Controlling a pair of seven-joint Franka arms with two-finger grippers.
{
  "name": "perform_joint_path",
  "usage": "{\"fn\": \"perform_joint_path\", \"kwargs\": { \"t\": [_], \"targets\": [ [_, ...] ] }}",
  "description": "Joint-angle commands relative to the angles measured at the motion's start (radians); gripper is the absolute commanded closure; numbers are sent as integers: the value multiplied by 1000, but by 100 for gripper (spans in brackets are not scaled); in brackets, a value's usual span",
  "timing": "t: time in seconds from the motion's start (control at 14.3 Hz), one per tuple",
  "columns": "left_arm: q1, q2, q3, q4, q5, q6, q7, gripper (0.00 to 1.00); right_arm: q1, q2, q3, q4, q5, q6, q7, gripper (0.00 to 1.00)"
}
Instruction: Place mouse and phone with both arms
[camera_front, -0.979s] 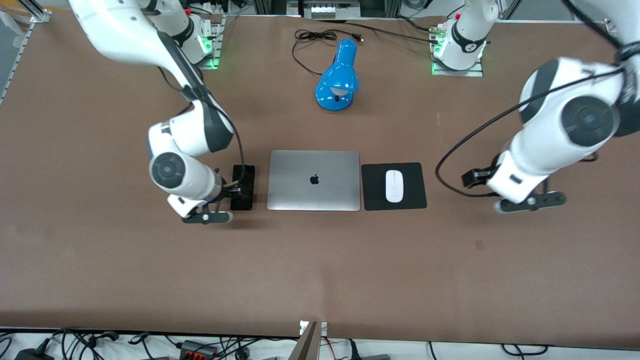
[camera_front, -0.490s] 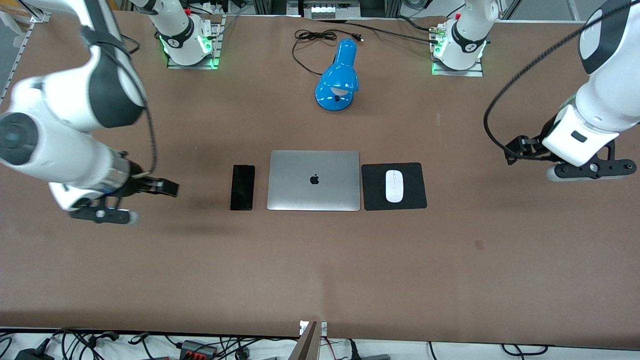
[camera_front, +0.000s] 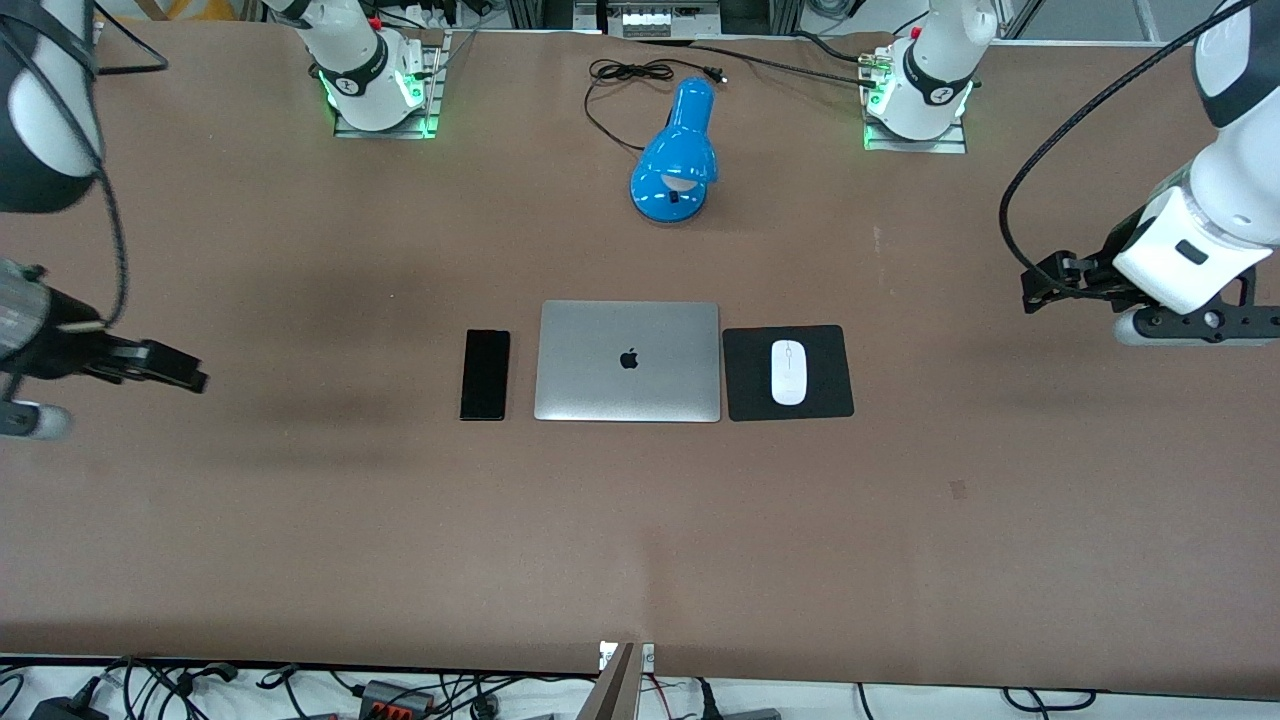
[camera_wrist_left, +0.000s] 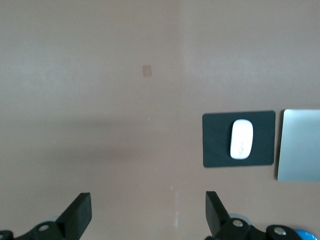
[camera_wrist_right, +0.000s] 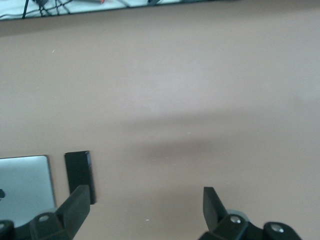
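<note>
The white mouse (camera_front: 788, 371) lies on a square black mat (camera_front: 830, 393) beside the closed silver laptop (camera_front: 627, 360), toward the left arm's end of the table. It also shows in the left wrist view (camera_wrist_left: 241, 139). The black phone (camera_front: 485, 374) lies flat on the table beside the laptop, toward the right arm's end; the right wrist view (camera_wrist_right: 79, 173) shows it too. My left gripper (camera_front: 1045, 280) is open and empty, up over bare table well away from the mat. My right gripper (camera_front: 172, 372) is open and empty, up over bare table well away from the phone.
A blue desk lamp (camera_front: 677, 152) lies farther from the front camera than the laptop, with its black cord (camera_front: 625, 75) trailing toward the arm bases. Cables run along the table's edge nearest the front camera.
My right gripper has moved away from the phone and swung out toward its end of the table. My left gripper has pulled away from the mat toward its own end. Phone and mouse stay put.
</note>
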Motion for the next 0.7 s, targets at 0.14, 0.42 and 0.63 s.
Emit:
{"fn": "perform_joint_path", "kwargs": {
  "t": [0.14,0.42,0.63],
  "targets": [
    [-21,-47,21,-21,-20,-28,14,0,-8,-90,-43,-45,-7,-40,-98,0],
    [-21,-60,15,-29,-20,-25,16,0,-5,-200,-42,-229,-38,31,-103,0],
    [-19,-61,15,-30,-22,-24,17,0,-7,-334,-42,-444,-29,130,-101,0]
  ]
}}
